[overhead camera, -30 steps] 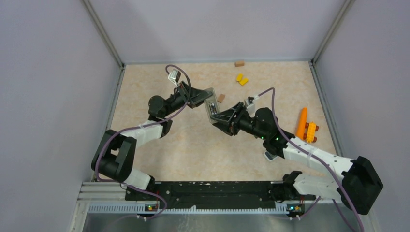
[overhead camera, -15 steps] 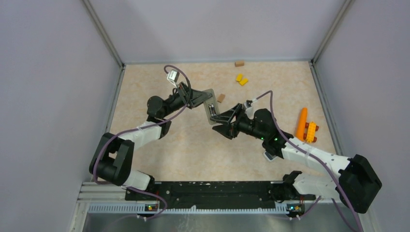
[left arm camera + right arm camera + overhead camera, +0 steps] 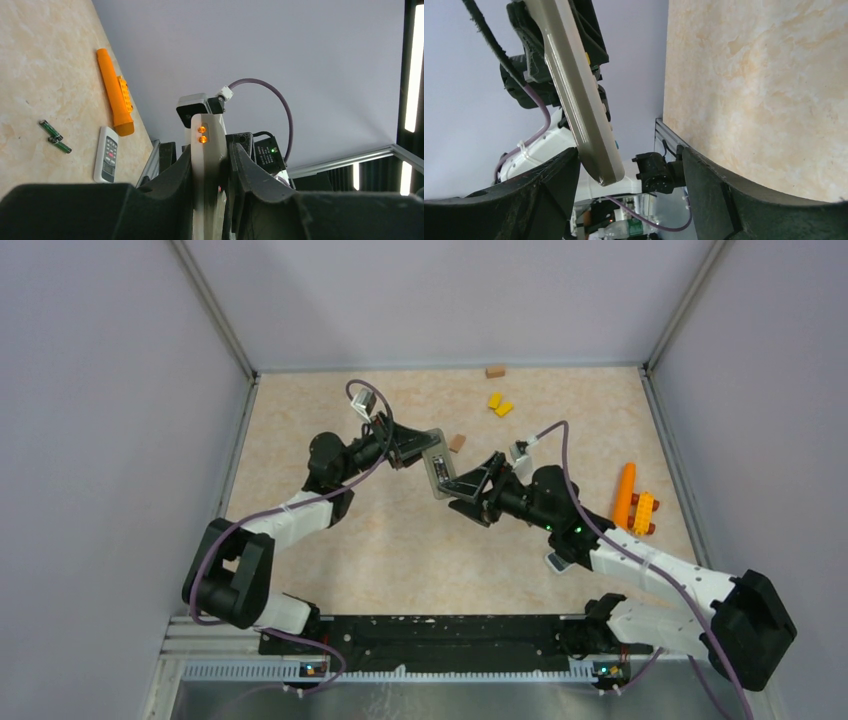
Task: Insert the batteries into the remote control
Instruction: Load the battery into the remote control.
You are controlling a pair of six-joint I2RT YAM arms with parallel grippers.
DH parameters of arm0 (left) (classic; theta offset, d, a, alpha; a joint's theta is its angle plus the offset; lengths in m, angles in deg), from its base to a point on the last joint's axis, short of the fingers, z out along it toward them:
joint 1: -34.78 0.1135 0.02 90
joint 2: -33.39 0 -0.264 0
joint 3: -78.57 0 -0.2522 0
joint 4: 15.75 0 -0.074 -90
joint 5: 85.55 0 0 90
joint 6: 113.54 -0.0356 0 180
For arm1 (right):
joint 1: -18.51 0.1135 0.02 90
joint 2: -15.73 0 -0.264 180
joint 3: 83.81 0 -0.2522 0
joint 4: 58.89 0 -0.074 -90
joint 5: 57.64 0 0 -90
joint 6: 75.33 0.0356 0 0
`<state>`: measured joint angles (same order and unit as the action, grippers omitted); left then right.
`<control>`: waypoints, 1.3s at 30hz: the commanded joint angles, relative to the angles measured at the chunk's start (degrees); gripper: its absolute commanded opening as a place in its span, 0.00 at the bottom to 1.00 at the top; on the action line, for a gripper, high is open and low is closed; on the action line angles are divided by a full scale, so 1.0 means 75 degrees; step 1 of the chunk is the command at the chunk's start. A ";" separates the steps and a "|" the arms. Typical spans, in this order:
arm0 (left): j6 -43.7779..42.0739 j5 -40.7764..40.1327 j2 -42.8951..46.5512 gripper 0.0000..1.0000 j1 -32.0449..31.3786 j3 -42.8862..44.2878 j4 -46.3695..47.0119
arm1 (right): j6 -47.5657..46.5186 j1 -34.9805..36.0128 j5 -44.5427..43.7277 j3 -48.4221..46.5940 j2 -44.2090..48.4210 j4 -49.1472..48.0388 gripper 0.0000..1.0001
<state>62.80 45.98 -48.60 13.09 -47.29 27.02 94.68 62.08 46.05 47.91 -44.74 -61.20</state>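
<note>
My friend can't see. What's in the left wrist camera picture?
The left gripper squeezes a pale remote edge-on, pointing up. On the table to the left lie two small green batteries, a second white remote and an orange stick.

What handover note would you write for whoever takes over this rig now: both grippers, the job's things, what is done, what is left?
Left gripper: shut on the remote control, held above the table.
Right gripper: open, fingers either side of the remote's free end.
Things: two batteries lie on the table near a white remote.
Done: remote control lifted; its compartment's contents cannot be told.
Left: load the batteries.
</note>
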 commanded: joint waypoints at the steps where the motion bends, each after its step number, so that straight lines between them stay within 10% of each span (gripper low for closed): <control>1: 0.0304 -0.0107 0.0240 0.00 0.0162 0.0405 0.0451 | -0.1134 -0.0114 0.0273 0.0031 0.0311 -0.0386 0.78; 28: -0.0314 0.0449 0.0903 0.04 0.0168 0.0329 -0.0120 | -0.2573 -0.0120 -0.0166 -0.0667 -0.0591 -0.1752 0.81; 39: -0.0431 0.0461 0.1121 0.04 0.0171 0.0382 -0.0322 | -0.2897 -0.0126 -0.0118 -0.1139 -0.1126 -0.0699 0.42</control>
<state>59.53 48.26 -43.88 14.92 -46.54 21.79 75.62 61.69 46.79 41.28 -51.78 -69.97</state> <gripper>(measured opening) 0.290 0.423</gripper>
